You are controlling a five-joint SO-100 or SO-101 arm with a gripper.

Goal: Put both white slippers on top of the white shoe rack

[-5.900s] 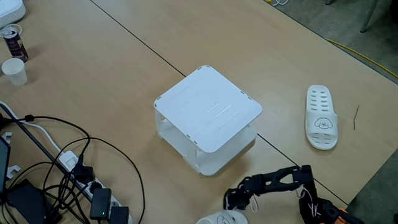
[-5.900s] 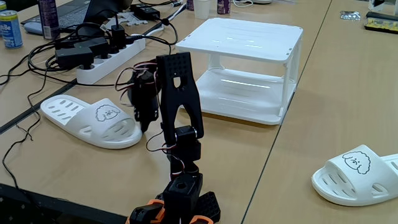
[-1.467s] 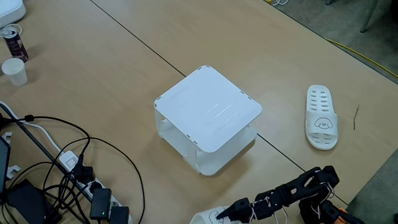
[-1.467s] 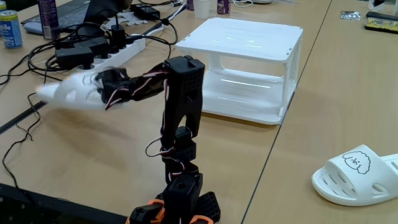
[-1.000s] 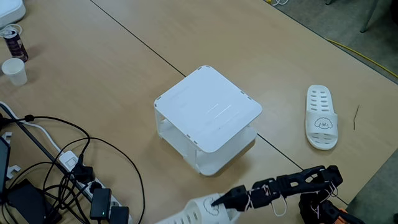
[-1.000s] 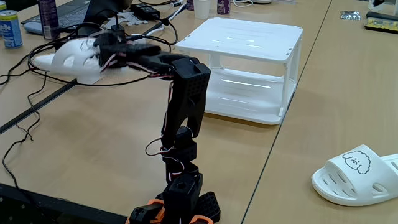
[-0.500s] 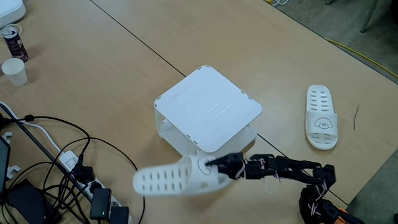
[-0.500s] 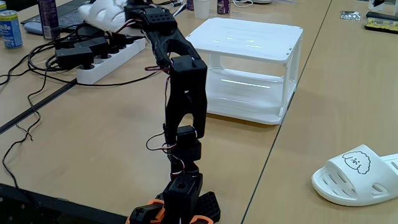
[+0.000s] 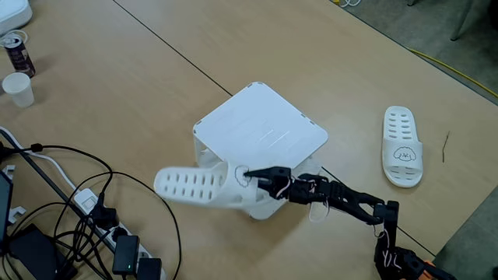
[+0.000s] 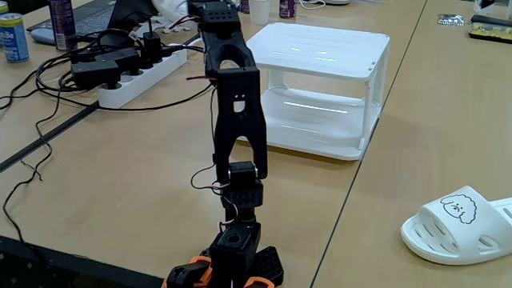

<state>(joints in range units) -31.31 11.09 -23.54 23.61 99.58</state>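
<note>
My black two-finger gripper (image 9: pixel 253 177) clamps the perforated white rubber slipper (image 9: pixel 204 187) (heel hanging out); I'd centre it over the boxy white plastic shoe rack (image 9: pixel 261 136) before letting go.

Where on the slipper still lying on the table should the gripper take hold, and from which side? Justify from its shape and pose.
Grip the strap band of the slipper on the table, probably from above. It lies flat, sole down, and the arched strap with the cartoon face stands proud of the sole, so a finger can slip beneath it. The flat perforated heel end offers less purchase.
</note>
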